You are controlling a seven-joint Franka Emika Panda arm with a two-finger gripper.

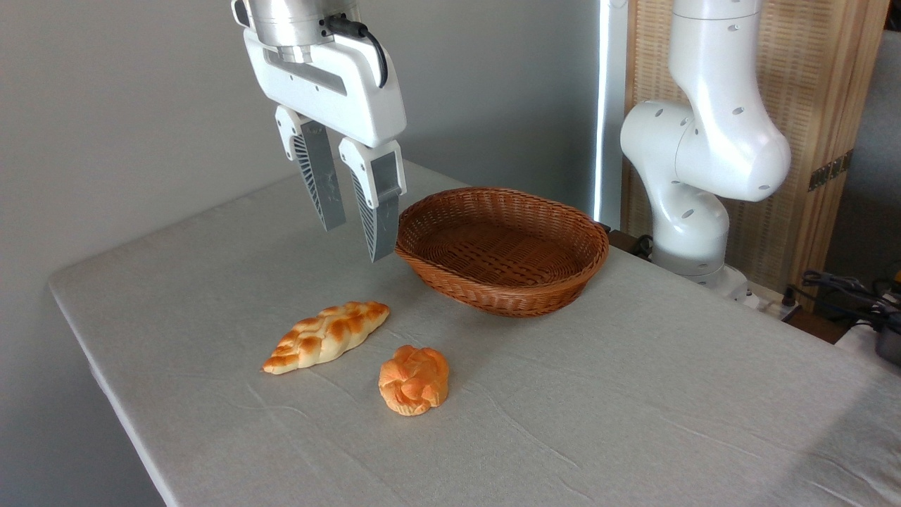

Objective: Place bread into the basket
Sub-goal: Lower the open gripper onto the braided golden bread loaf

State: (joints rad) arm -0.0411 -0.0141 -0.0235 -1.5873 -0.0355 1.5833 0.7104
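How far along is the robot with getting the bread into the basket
Nothing looks done yet: the basket holds nothing, and the bread lies on the table beside a small round bun. The gripper hangs open and empty above the table, left of the basket. Grasping, lifting and placing the loaf all remain.

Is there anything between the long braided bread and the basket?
No. In the camera view, only bare tablecloth lies between the bread and the basket. The round bun sits off to the side, nearer the camera.
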